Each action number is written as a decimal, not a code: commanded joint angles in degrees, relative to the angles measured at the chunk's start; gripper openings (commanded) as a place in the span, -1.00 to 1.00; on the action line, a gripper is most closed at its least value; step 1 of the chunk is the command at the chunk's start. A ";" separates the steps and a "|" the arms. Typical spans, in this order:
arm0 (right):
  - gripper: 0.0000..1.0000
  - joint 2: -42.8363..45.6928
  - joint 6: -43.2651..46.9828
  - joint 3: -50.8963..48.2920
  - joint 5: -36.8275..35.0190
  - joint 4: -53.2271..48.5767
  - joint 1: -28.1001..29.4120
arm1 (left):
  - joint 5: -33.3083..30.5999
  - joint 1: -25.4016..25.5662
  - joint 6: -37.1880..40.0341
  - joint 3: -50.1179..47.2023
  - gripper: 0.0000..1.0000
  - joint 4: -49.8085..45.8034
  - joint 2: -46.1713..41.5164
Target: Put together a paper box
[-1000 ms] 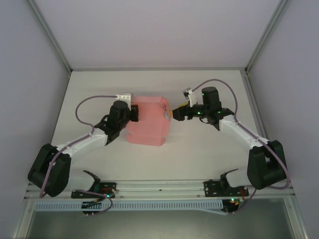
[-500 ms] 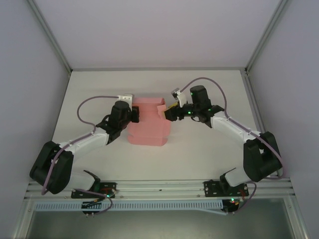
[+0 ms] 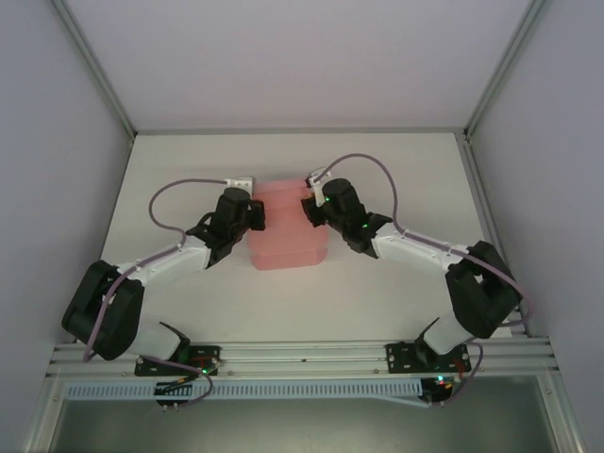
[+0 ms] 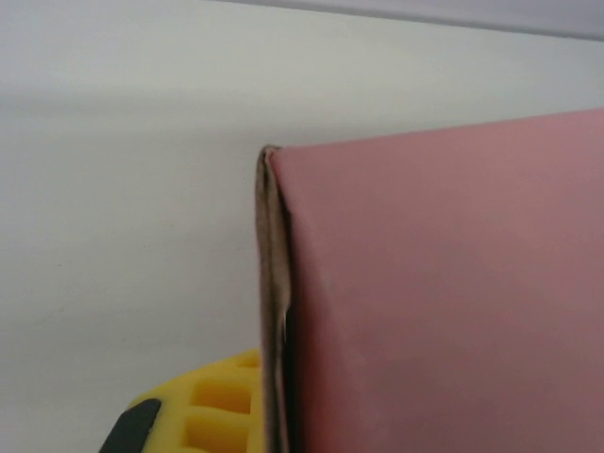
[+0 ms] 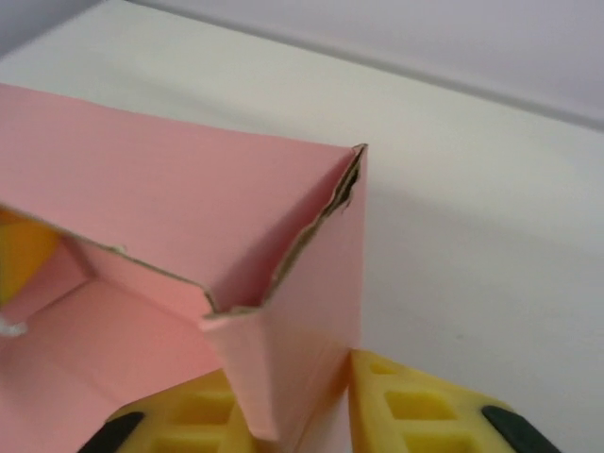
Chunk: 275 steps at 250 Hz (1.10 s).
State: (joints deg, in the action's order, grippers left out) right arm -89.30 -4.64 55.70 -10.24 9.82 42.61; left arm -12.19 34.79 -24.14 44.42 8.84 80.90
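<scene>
The pink paper box [image 3: 288, 236] lies partly folded on the white table between my two grippers. My left gripper [image 3: 256, 215] is shut on its left wall; in the left wrist view that wall's raw edge [image 4: 272, 311] runs upright beside one yellow fingertip pad [image 4: 203, 406], and the other pad is hidden behind the card. My right gripper [image 3: 310, 209] is closing on the box's far right corner. In the right wrist view a folded pink flap [image 5: 274, 368] is between the two yellow pads [image 5: 425, 406], which are still closing, with the box's open inside [image 5: 85, 321] to the left.
The white table [image 3: 396, 179] is bordered by grey side walls and a metal frame. The arm bases and a rail [image 3: 302, 354] run along the near edge. Purple cables loop over both arms.
My right gripper has moved left to the box's right corner and is closing on the flap there. The left gripper kept its hold, and the box shifted slightly.
</scene>
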 commanded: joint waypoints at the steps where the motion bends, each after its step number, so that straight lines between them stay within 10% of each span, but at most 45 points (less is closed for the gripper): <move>1: -0.62 -4.84 -1.03 3.18 -20.06 2.99 1.75 | 1.50 2.28 -1.99 3.06 -1.00 -0.52 0.39; 67: -0.88 -14.99 -3.59 9.27 -50.79 0.09 2.85 | -10.68 2.07 -15.24 8.48 -1.00 -12.14 4.59; 181: -0.92 -13.46 0.11 3.73 -72.77 0.92 -2.92 | -23.77 -6.25 -33.54 8.85 -1.00 -37.12 6.27; 245: -0.86 -13.53 0.62 3.04 -72.71 4.22 -2.65 | -22.76 -5.37 -31.75 10.76 -1.00 -38.29 5.38; 275: -0.65 -10.17 -3.58 0.66 -55.39 7.64 -1.46 | -16.40 -2.77 -24.67 10.43 -1.00 -28.96 3.88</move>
State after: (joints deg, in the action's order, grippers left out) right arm -103.68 -3.20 61.17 -48.27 21.04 48.93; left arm -17.34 36.77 -48.34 57.39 -9.02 88.64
